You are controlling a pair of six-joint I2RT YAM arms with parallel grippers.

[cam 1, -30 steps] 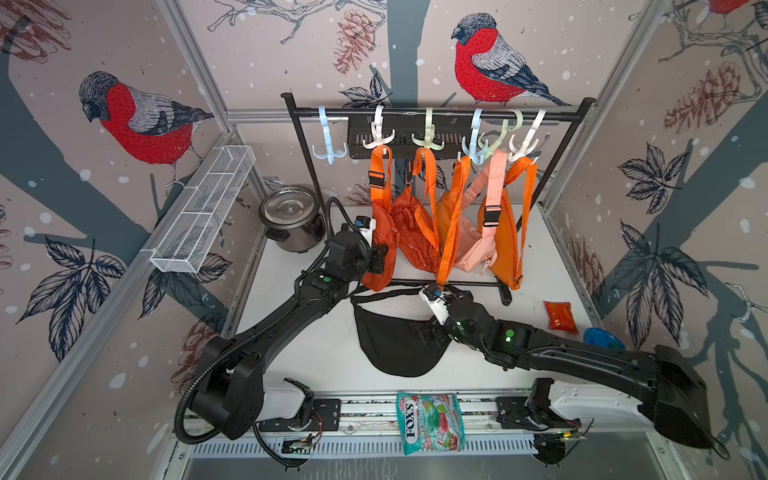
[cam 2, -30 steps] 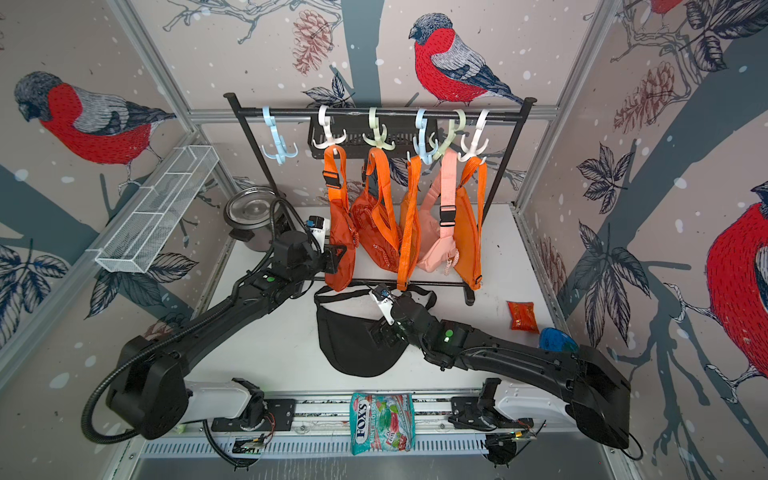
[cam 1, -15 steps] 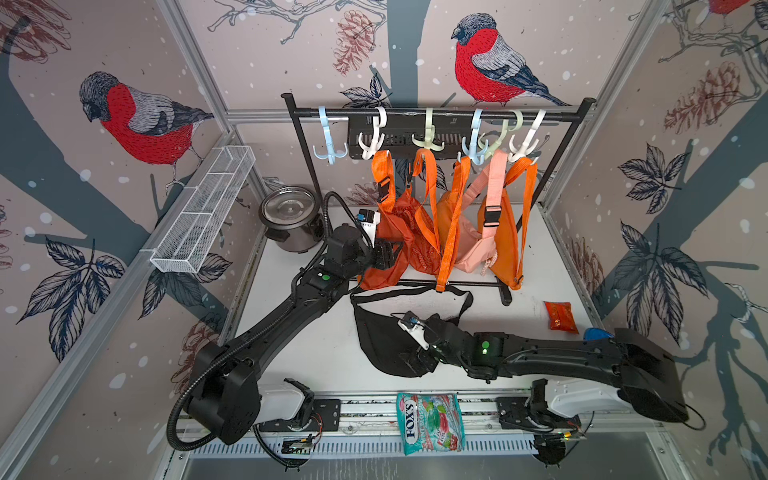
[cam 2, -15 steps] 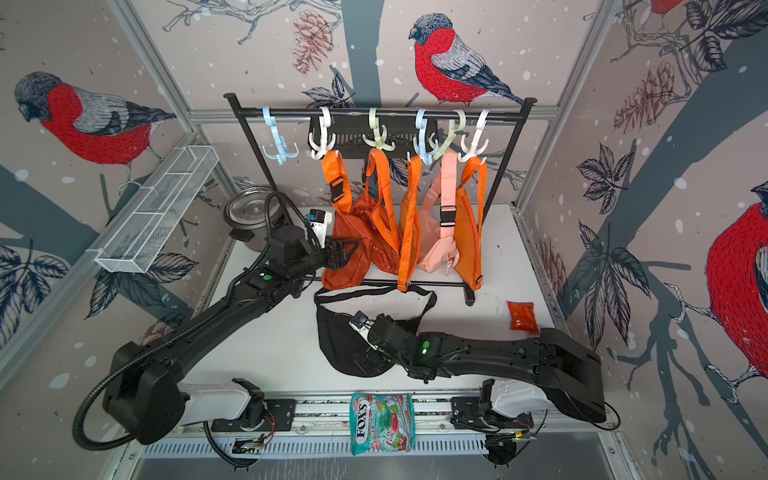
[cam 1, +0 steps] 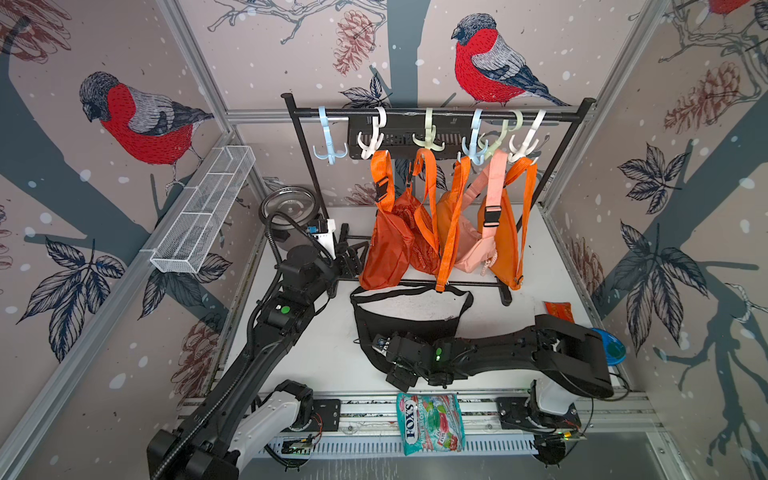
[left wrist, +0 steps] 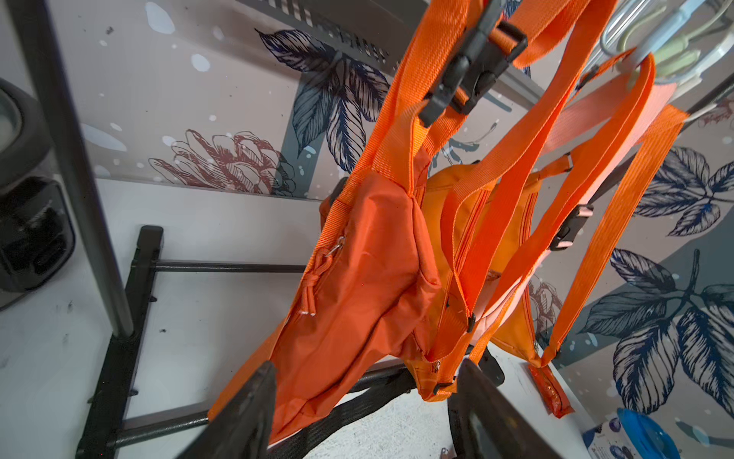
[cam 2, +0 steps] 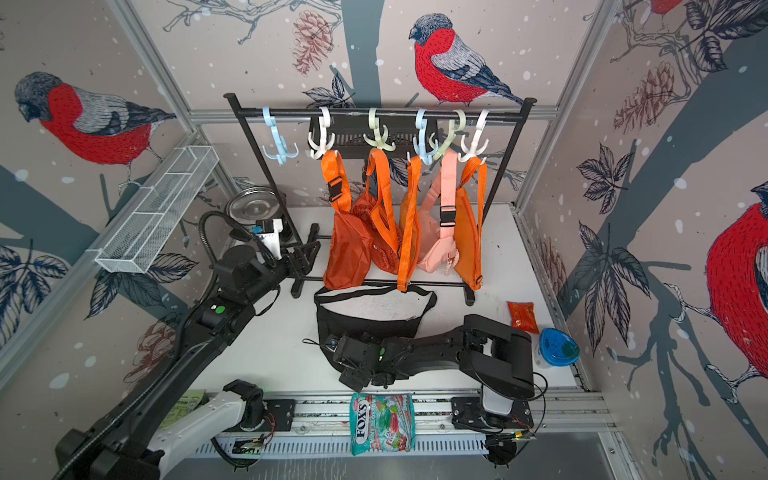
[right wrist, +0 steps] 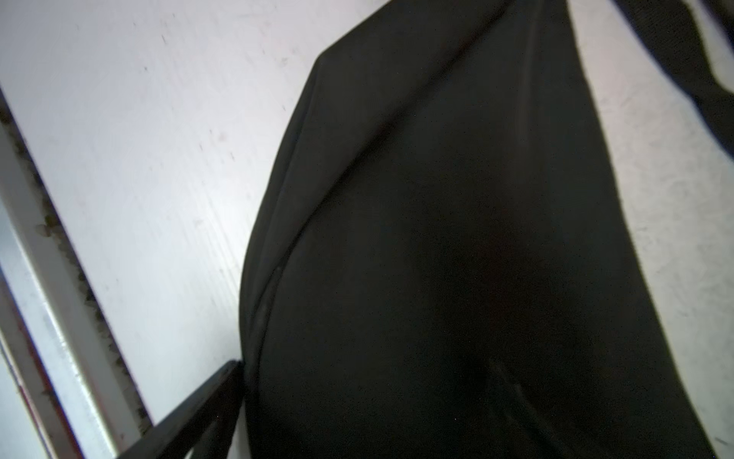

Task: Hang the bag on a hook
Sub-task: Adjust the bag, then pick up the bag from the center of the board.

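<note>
The black bag point(cam 1: 409, 320) point(cam 2: 374, 316) lies flat on the white table in front of the rack, its strap looped toward the rack's base. My right gripper point(cam 1: 395, 365) point(cam 2: 353, 368) is low over the bag's front edge, jaws wide; in the right wrist view the black bag point(right wrist: 456, 238) fills the picture and one finger point(right wrist: 190, 413) shows beside it. My left gripper point(cam 1: 351, 259) point(left wrist: 365, 369) stands open just left of the leftmost hanging orange bag point(cam 1: 386, 249) point(left wrist: 357, 278), whose lower corner dips between the fingers. A light-blue hook point(cam 1: 329, 143) point(cam 2: 279, 143) hangs bare at the rail's left end.
Several orange bags and a pink one point(cam 1: 478, 249) fill the other hooks on the black rack point(cam 1: 469, 284). A pot point(cam 1: 291, 205) stands back left under a wire basket point(cam 1: 203, 212). A candy packet point(cam 1: 430, 422), a red packet point(cam 1: 559, 309) and a blue-lidded tub point(cam 1: 609, 347) lie nearby.
My left gripper has opened and let go of the leftmost orange bag, which now hangs straight. My right arm has drawn back from the strap to the black bag's front edge.
</note>
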